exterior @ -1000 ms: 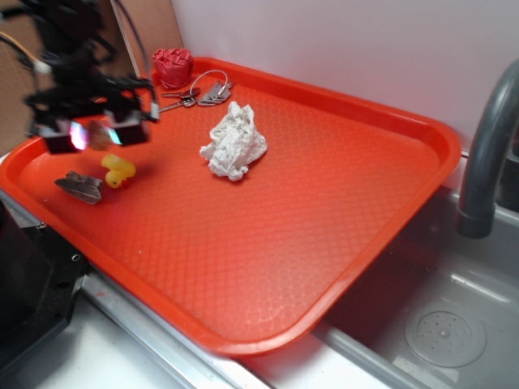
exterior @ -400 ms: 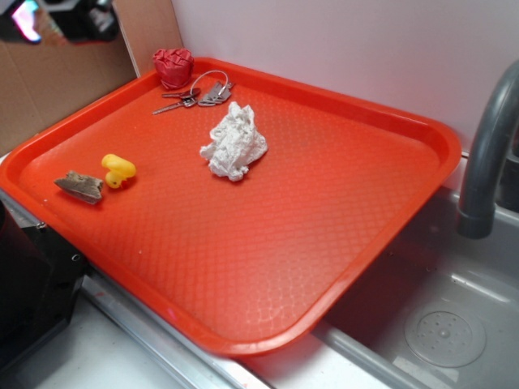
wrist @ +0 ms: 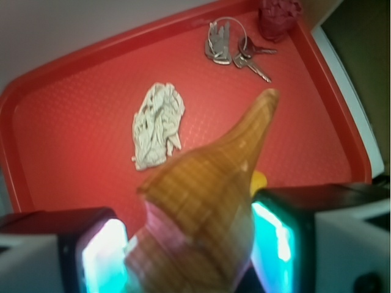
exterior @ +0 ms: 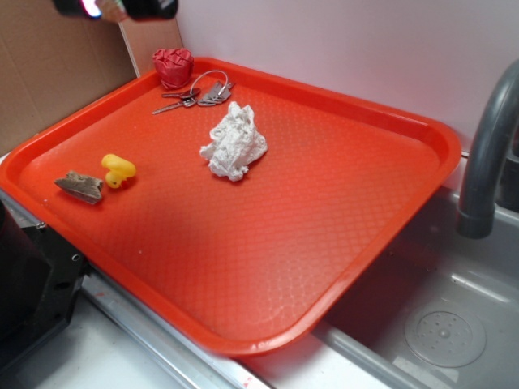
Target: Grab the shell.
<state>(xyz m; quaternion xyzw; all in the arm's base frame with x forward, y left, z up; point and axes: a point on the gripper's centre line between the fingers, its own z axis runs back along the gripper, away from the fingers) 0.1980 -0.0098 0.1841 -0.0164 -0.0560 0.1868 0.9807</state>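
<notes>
Shell (wrist: 208,201), tan-orange and faintly ridged with a pointed tip, sat clamped between the gripper's (wrist: 189,256) two glowing fingers (wrist: 98,256) in the wrist view, lifted high above everything else, its tip aimed out over the surface below. In the exterior view the gripper (exterior: 113,8) showed only as a dark blur at the top left edge of the frame, up in front of the cardboard sheet (exterior: 57,73), well clear of the objects underneath; a small tan patch showed between its dark parts there.

Largest of all was the orange-red plastic tray (exterior: 324,243), textured across its floor and raised at the rim, resting partly over a metal sink (exterior: 454,324). A dark grey curved faucet (exterior: 486,154) rose at the right, beside the tray's far right corner.

On the tray, a crumpled white paper wad (exterior: 233,143) lay near the middle toward the back. Behind it, close to the far left corner, a bunch of keys (exterior: 199,93) on a wire ring lay flat, and just beside them a red crinkled lump (exterior: 173,66) stood against the rim. Near the left edge a yellow rubber duck (exterior: 118,170) sat just beside a flat grey-brown rock-like piece (exterior: 79,186); whether the two touched could not be told.

From the wrist camera the paper wad (wrist: 157,125), the keys (wrist: 229,49) and the red lump (wrist: 278,15) appeared past the shell's tip, and a sliver of yellow (wrist: 259,182) peeked out at the shell's right side.
</notes>
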